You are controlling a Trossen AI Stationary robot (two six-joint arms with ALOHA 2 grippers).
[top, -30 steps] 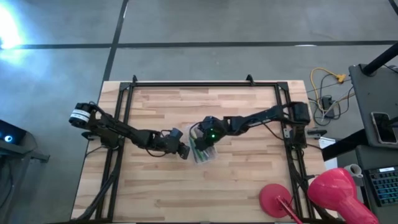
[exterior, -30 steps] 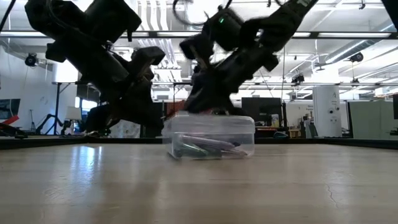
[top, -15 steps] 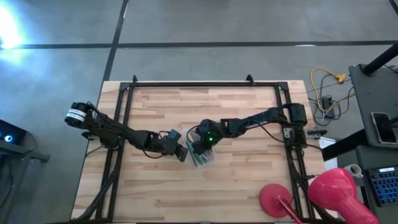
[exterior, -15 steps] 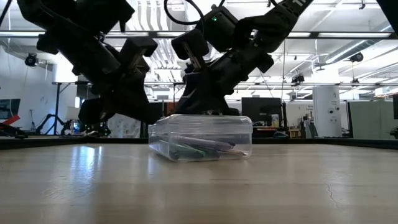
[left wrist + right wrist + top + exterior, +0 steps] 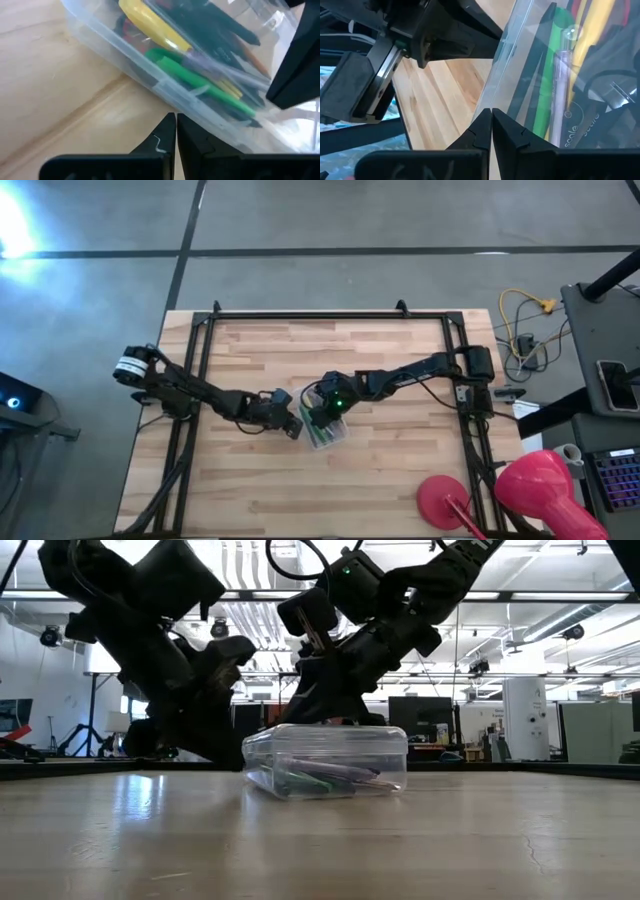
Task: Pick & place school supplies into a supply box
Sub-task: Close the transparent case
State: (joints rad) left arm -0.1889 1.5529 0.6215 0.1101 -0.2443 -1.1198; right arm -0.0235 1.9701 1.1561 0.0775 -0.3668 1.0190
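Observation:
The clear supply box [image 5: 327, 430] lies on the wooden table near its middle, resting on its base [image 5: 325, 762]. Inside it lie a yellow pen [image 5: 150, 22], a green pen [image 5: 200, 82], a pale lilac pen [image 5: 561, 95] and dark ones. My left gripper [image 5: 293, 425] is shut, low at the box's left long wall [image 5: 176, 120]. My right gripper [image 5: 318, 415] is shut, coming down onto the box's top from the right [image 5: 491, 114]. The scissors cannot be made out. My left gripper has its shut fingertips [image 5: 170, 120] at the bottom edge of the box's long side wall [image 5: 165, 97], slanting down from the table's left; whether they touch it, I cannot tell. My right gripper rests its shut fingertips [image 5: 487, 117] on the box's top near its left long edge [image 5: 502, 90], slanting down from the right. The box lies flat on the table.
A pink-red round object [image 5: 537, 485] and a red disc [image 5: 445, 502] stand at the table's near right corner. Black frame rails [image 5: 200, 370] run along the table's left, right and far sides. Cables [image 5: 520, 320] lie beyond the right edge.
My right gripper has moved toward the table's left and a little nearer, staying on the box's top. The box has slid along the table toward the left and turned slightly. My left gripper has stayed at the box's left side.

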